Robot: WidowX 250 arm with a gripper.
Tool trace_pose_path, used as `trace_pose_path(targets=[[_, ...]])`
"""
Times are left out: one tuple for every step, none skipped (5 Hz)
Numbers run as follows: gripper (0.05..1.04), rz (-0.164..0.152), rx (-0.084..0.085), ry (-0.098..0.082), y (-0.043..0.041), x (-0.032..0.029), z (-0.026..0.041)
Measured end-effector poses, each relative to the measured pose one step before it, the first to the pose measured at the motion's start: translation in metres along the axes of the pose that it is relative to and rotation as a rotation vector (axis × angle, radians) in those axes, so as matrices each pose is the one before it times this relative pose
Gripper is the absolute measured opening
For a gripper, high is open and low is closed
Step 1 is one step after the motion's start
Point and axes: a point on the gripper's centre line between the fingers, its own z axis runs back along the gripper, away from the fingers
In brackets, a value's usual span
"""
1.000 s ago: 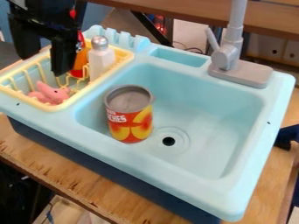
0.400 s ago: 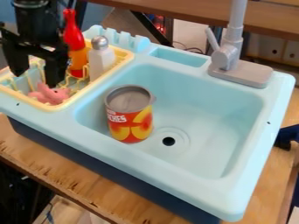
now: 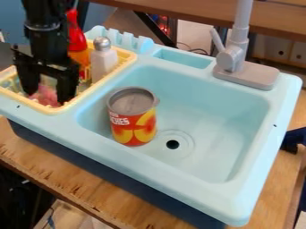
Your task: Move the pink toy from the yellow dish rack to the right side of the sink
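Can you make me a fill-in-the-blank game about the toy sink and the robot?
Only ____ can stands in the sink.
The rack beside the sink has a rim coloured ____.
The black robot hand is down at the toy that is coloured ____.
The tall bottle next to the white shaker has a top coloured ____.

Missing words: one; yellow; pink; red.

The can in the sink has big white letters on its red and yellow side. I can read "CHES". A smaller word sits just above, but it is too tiny to read.
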Motion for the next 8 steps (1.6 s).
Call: trace_pose_path(targets=[[0.943, -0.0024, -0.0231, 0.0, -0.00521, 0.00426, -0.00861], [0.675, -0.0131, -0.0096, 0.0218, -0.00212, -0.00114, -0.00761], [0.53, -0.0148, -0.0027, -0.0035, -0.00077, -0.00046, -0.00126], [0.457, -0.0053, -0.0066, -0.0225, -0.00125, -0.0003, 0.00807], [0.357, -0.0238, 0.0261, -0.0477, -0.0105, -0.00153, 0.02372], [0.318, -0.0373, 0.0592, -0.0666, -0.01343, -0.00388, 0.03315], [0.317, -0.1085, 0.0023, -0.0935, -0.03009, 0.00161, 0.02997], [0.317, -0.1388, -0.0241, -0.0604, -0.03331, 0.00852, 0.01191]])
